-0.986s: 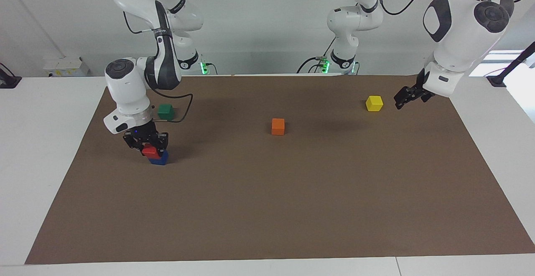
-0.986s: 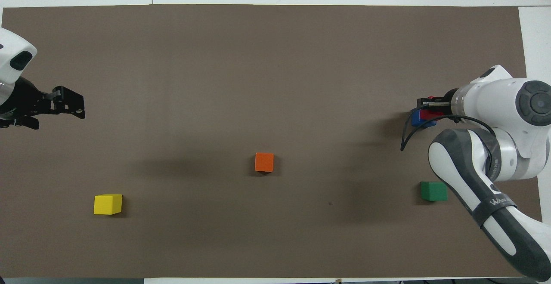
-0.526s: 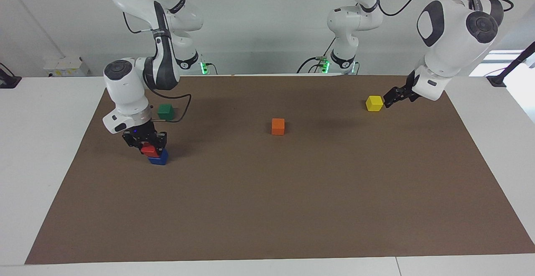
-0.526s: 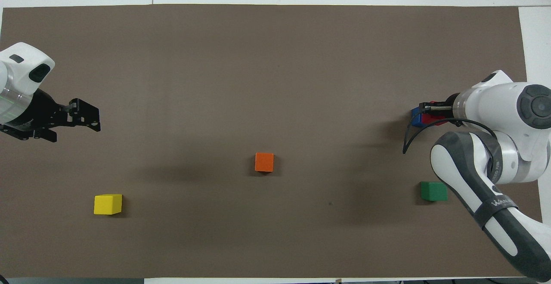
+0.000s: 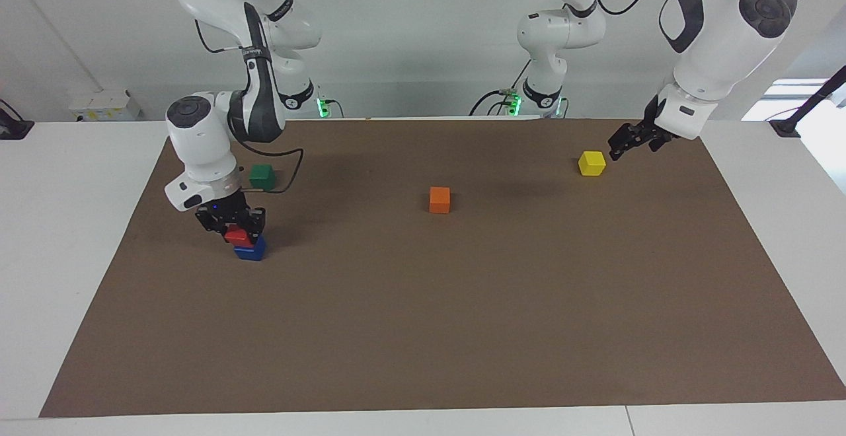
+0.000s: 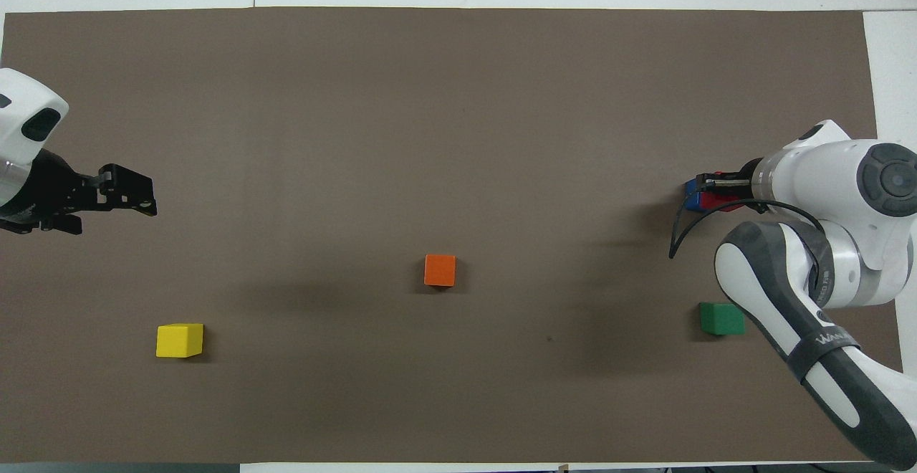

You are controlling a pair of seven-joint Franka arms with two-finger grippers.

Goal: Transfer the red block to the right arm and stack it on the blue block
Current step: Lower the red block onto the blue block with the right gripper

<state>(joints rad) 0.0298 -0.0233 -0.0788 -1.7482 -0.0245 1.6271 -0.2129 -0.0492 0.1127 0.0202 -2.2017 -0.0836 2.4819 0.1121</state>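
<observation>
The red block (image 5: pixel 238 236) is between the fingers of my right gripper (image 5: pixel 236 230), which is shut on it. It rests on or just above the blue block (image 5: pixel 250 250), offset toward the robots. In the overhead view the red block (image 6: pixel 717 203) shows only partly under the right gripper (image 6: pixel 709 190), with the blue block (image 6: pixel 690 198) poking out beside it. My left gripper (image 5: pixel 626 145) hangs empty in the air by the yellow cube (image 5: pixel 591 163). It also shows in the overhead view (image 6: pixel 132 194).
An orange cube (image 5: pixel 439 199) stands mid-mat. A dark green cube (image 5: pixel 262 176) stands nearer to the robots than the blue block, close to the right arm's cable. The brown mat (image 5: pixel 462 330) covers the table.
The right gripper with the red block has shifted slightly toward the robots. The left arm has shifted a little toward the yellow cube.
</observation>
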